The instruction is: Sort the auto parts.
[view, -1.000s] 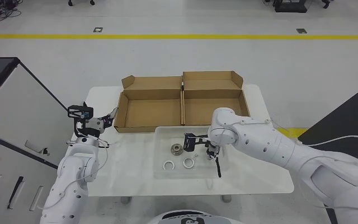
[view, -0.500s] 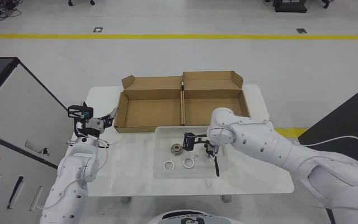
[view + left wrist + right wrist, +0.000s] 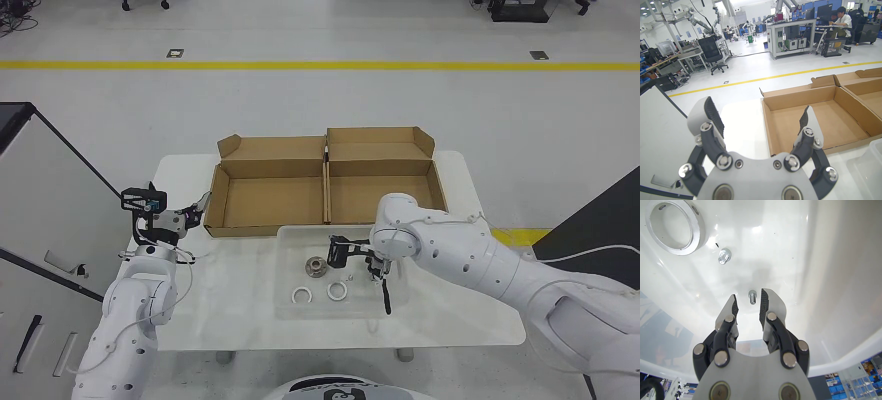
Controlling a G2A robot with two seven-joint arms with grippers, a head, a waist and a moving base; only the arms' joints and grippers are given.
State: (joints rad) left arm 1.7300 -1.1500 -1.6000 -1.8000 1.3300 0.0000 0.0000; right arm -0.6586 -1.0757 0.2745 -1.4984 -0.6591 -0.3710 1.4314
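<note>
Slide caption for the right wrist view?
Open right gripper lined up on a small bolt in the white tray, a larger bolt and metal ring nearby.

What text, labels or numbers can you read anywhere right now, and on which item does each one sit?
No text can be read.
Cardboard boxes: plain, no print seen.
Clear tray: no label visible.
Metal ring, larger bolt, small bolt: no stamped marks or numbers visible.
Blue wall signs in the room behind: too small and blurred to read.
</note>
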